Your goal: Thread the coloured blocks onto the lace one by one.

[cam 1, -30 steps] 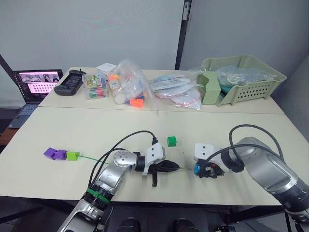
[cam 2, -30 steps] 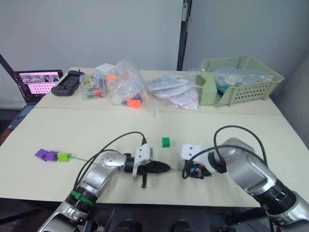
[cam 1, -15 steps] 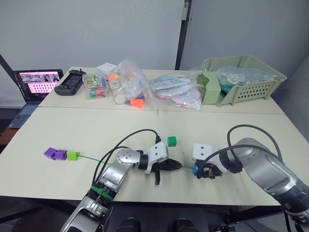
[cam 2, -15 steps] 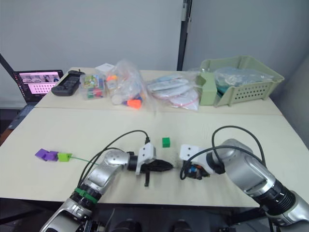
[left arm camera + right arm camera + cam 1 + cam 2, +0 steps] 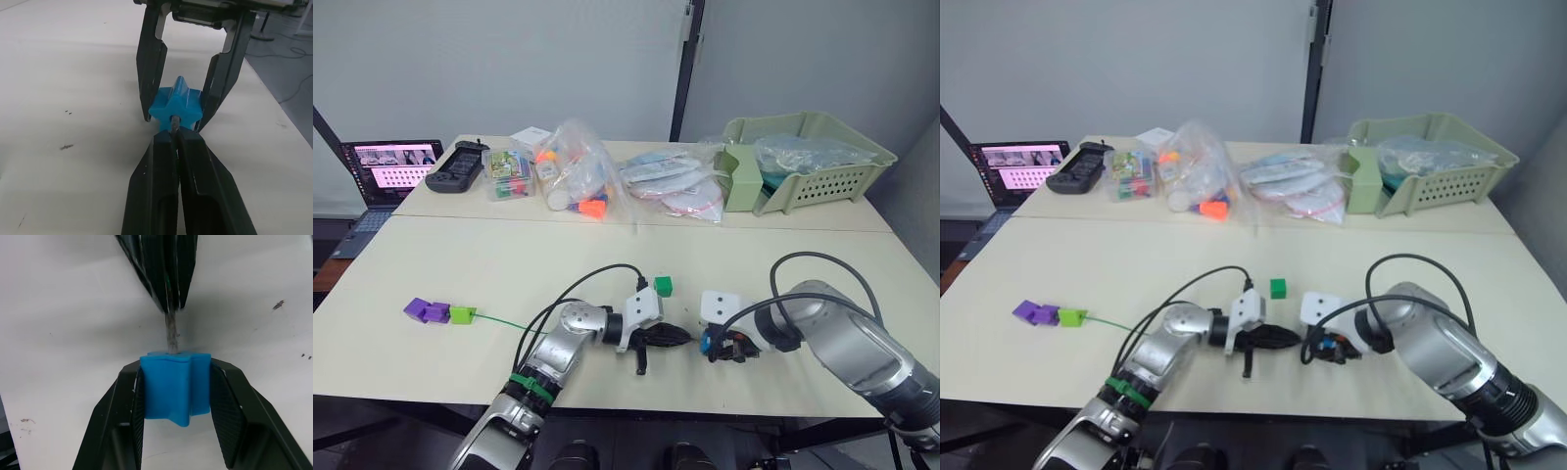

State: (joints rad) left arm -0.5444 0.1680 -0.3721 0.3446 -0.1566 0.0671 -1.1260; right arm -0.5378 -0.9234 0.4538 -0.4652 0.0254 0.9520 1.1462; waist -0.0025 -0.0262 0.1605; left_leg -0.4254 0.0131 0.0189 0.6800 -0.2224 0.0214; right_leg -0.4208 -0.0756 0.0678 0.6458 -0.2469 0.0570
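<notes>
We are seeing the blue block (image 5: 174,387) sitting clamped between the fingers of our right pincer (image 5: 713,345), low over the counter (image 5: 607,257) near its front edge. The lace's grey tip (image 5: 171,335) is touching the block's face, squeezed in our left pincer (image 5: 176,139), whose fingers are pressing together on it. The green lace (image 5: 499,322) is trailing toward nine o'clock to two purple blocks (image 5: 426,311) and a lime block (image 5: 462,315). The dark green block (image 5: 663,285) is lying at twelve o'clock of the pincers.
</notes>
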